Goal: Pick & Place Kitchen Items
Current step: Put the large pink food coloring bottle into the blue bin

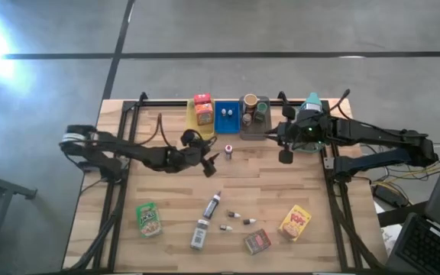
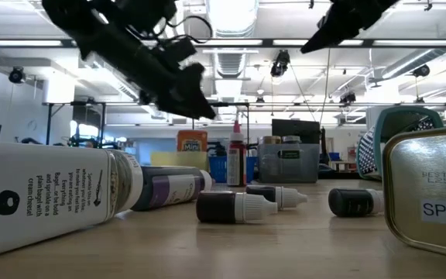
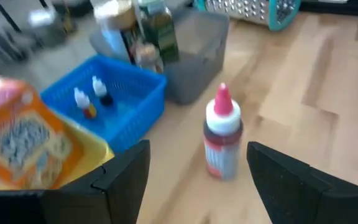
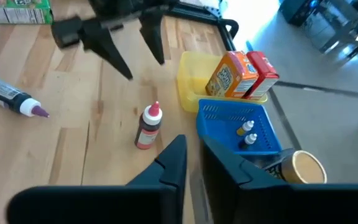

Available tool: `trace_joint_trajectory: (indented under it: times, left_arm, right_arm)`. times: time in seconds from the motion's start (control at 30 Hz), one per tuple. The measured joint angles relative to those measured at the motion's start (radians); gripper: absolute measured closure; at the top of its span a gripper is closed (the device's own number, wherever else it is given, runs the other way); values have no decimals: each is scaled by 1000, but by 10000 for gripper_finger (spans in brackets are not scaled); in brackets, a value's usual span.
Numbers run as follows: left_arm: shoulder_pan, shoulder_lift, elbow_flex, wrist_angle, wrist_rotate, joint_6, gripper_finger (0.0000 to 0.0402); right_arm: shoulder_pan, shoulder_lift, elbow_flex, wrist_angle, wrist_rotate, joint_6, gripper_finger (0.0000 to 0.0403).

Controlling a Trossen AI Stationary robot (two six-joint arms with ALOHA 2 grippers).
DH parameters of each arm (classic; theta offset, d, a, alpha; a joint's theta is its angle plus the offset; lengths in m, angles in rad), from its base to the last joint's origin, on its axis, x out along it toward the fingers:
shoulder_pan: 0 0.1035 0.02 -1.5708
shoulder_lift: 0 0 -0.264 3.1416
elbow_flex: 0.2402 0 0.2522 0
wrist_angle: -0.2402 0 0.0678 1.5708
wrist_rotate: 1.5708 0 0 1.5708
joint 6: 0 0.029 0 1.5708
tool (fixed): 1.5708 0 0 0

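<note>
Kitchen items are spread over the light wooden table [image 1: 266,187] from above: a small red-capped bottle of dark red liquid [image 1: 228,151] is stood upright just in front of the blue plastic tray [image 1: 226,117], with a green snack box [image 1: 150,218], a slim dark bottle with white cap [image 1: 212,205], a white-labelled jar [image 1: 198,234], a yellow pouch [image 1: 296,222] and a brown tin [image 1: 257,241] lying nearer the front edge. The left gripper [image 1: 209,162] is seen just beside the red-capped bottle, jaws parted, nothing held. The right gripper [image 1: 286,151] is moving by the grey tray [image 1: 253,133], nothing in it.

From table height, the big white-labelled jar [image 2: 49,194] is laid on its side up close, small dark vials [image 2: 238,206] lie mid-table, and the red-capped bottle [image 2: 237,161] is stood further back under the left gripper [image 2: 188,97].

Through the left wrist camera, the red-capped bottle [image 3: 222,132] is framed upright between the two dark fingers [image 3: 126,174], which are spread wide and not touching it. Two tiny vials [image 3: 89,102] are sat inside the blue tray [image 3: 142,99], and an orange snack box [image 3: 23,137] is in the yellow tray [image 3: 98,149].

Through the right wrist camera, the right fingers [image 4: 169,165] are nearly together with only a thin gap, gripping nothing. The red-capped bottle [image 4: 148,126] is stood apart from the left gripper [image 4: 132,53], and orange and red boxes [image 4: 241,73] are stood in the yellow tray [image 4: 188,78]
</note>
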Motion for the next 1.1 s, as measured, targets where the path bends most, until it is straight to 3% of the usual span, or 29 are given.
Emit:
trace_joint_trajectory:
  times: [0.2, 0.53, 0.8, 1.1]
  left_arm:
    - [-4, -89, 0, -184, 28, -160, 128]
    - [-4, -139, -1, -299, 27, -145, 128]
    - [-4, -140, -1, -317, 28, -144, 128]
    - [-4, -139, -1, -313, 28, -145, 128]
  right_arm:
    - [-2, 130, 122, -73, -6, 1, 284]
    - [-2, 321, 285, -151, -119, -73, 183]
    - [-2, 487, 340, -129, -147, -153, 153]
    - [-22, 640, 386, -114, -221, -135, 143]
